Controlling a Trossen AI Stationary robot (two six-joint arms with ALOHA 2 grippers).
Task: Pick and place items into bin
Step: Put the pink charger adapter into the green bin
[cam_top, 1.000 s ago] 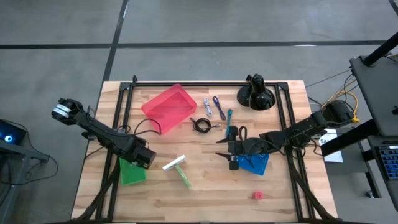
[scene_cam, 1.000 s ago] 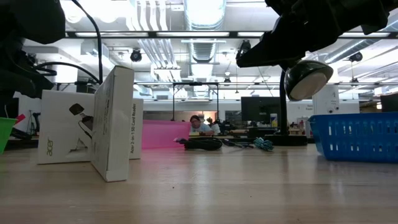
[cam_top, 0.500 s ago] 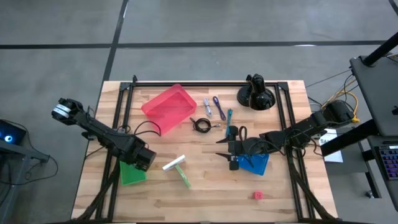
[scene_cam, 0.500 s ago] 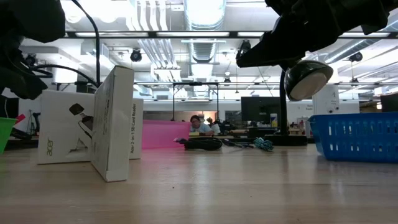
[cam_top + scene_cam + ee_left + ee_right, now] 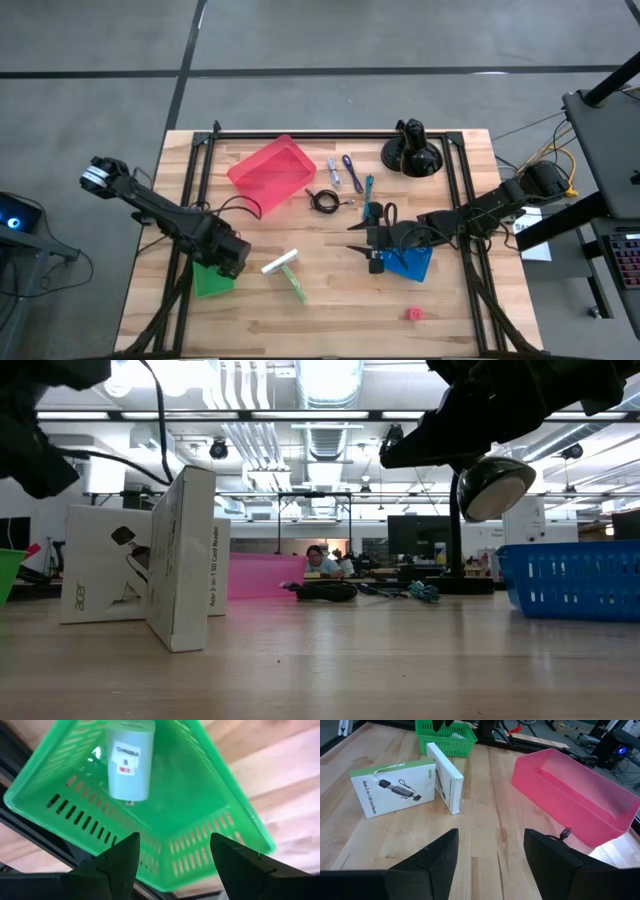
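Note:
My left gripper (image 5: 223, 260) hangs open over the green bin (image 5: 211, 279) at the table's left near side. In the left wrist view its fingers (image 5: 122, 862) frame the bin's floor (image 5: 190, 795), where a pale labelled item (image 5: 129, 762) lies. My right gripper (image 5: 356, 238) is open and empty beside the blue bin (image 5: 408, 263), pointing toward the table's left. The black coiled cable (image 5: 322, 201), the purple and blue sticks (image 5: 344, 171) and the teal stick (image 5: 369, 185) lie on the table's far middle. Two white-and-green boxes (image 5: 395, 787) stand near the centre. A red block (image 5: 416, 314) rests near the near edge.
A pink bin (image 5: 272, 172) sits on the table's far left middle, next to the cable. The black desk lamp stands at the far right. Black frame rails (image 5: 200, 170) run along both sides. Bare wood lies along the near edge around the red block.
My left gripper has risen a little above the green bin and drawn slightly toward the table's near edge, staying open. My right arm has kept still, and no item has moved.

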